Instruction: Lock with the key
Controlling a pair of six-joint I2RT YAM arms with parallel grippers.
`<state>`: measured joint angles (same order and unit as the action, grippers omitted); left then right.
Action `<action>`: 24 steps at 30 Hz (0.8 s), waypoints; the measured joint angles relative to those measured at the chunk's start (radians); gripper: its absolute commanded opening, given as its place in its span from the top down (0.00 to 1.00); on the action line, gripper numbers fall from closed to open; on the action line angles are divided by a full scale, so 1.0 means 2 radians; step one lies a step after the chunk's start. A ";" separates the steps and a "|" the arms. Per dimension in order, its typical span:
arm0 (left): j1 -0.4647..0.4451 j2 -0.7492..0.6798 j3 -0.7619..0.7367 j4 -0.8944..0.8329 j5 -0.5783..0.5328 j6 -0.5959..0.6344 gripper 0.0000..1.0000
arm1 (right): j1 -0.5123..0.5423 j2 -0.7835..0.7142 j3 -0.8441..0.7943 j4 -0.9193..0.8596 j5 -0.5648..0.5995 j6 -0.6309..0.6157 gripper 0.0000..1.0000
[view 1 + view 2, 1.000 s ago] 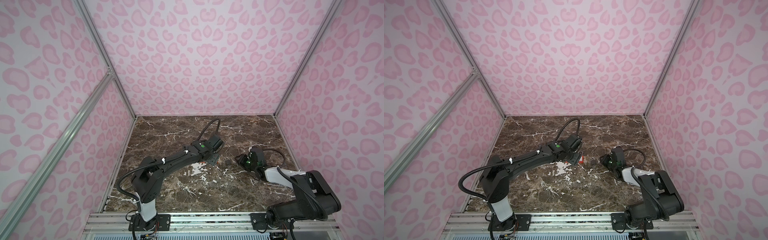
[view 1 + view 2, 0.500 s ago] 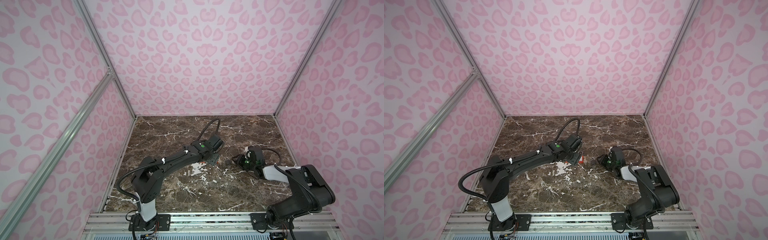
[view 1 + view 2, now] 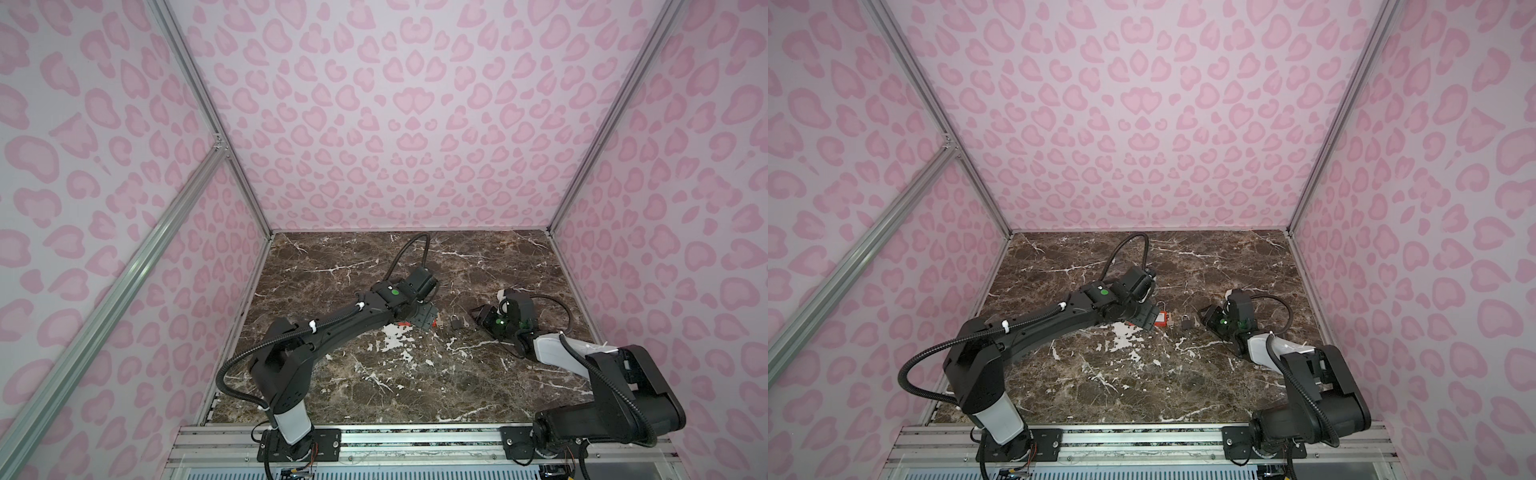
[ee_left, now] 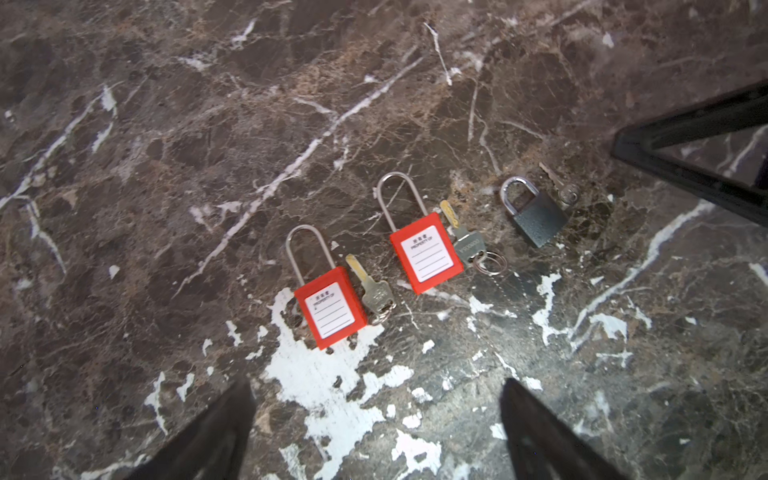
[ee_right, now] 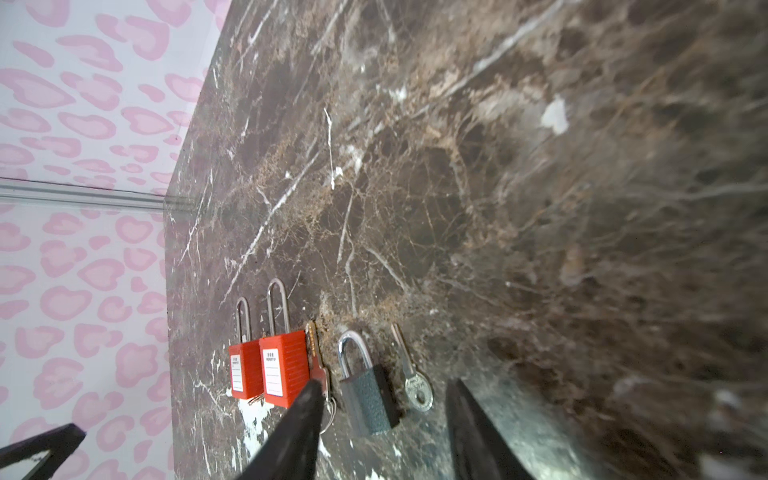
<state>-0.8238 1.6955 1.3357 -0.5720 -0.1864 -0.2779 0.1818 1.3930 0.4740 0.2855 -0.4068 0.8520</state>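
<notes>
A dark grey padlock with its shackle down lies flat on the marble, and a silver key lies loose right beside it. Both lie beyond the fingertips of my right gripper, which is open and holds nothing. In both top views that padlock lies just left of the right gripper. My left gripper hangs wide open and empty above two red padlocks; the grey padlock lies beyond them.
Each red padlock has its own key on a ring beside it. The right gripper's finger reaches close to the grey padlock. Pink patterned walls enclose the marble table.
Both grippers have opened wider. The right gripper has risen a little. The padlocks and keys have not moved.
</notes>
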 measured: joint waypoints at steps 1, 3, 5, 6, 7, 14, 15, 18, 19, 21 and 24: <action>0.009 -0.013 -0.015 0.009 0.005 -0.001 0.03 | -0.005 -0.012 0.000 -0.004 0.004 -0.003 0.14; 0.024 -0.035 -0.040 0.023 0.013 -0.005 0.03 | -0.018 -0.035 -0.001 -0.011 0.006 -0.009 0.02; 0.034 -0.061 -0.063 0.040 0.017 -0.009 0.03 | -0.033 -0.057 -0.004 -0.022 0.013 -0.014 0.02; 0.039 -0.079 -0.078 0.055 0.017 -0.010 0.03 | -0.039 -0.066 -0.005 -0.029 0.019 -0.018 0.02; 0.043 -0.100 -0.099 0.077 0.014 -0.010 0.03 | -0.043 -0.078 -0.005 -0.039 0.027 -0.024 0.02; 0.080 -0.284 -0.298 0.277 -0.031 0.000 0.03 | -0.051 -0.185 -0.030 -0.073 0.109 -0.079 0.02; 0.089 -0.306 -0.323 0.308 -0.039 0.006 0.03 | -0.051 -0.206 -0.040 -0.073 0.128 -0.093 0.02; 0.113 -0.360 -0.381 0.381 -0.061 0.021 0.03 | -0.050 -0.263 -0.075 -0.060 0.181 -0.134 0.02; 0.118 -0.377 -0.399 0.403 -0.070 0.029 0.03 | -0.049 -0.286 -0.092 -0.050 0.203 -0.153 0.02; 0.127 -0.409 -0.428 0.433 -0.093 0.047 0.03 | -0.049 -0.318 -0.121 -0.029 0.237 -0.185 0.01; 0.156 -0.459 -0.462 0.459 -0.128 0.065 0.03 | -0.056 -0.354 -0.149 -0.007 0.287 -0.225 0.02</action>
<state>-0.5125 0.7784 0.4114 0.3462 -0.4431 -0.1471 0.0708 0.6846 0.1761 0.2718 0.1665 0.4026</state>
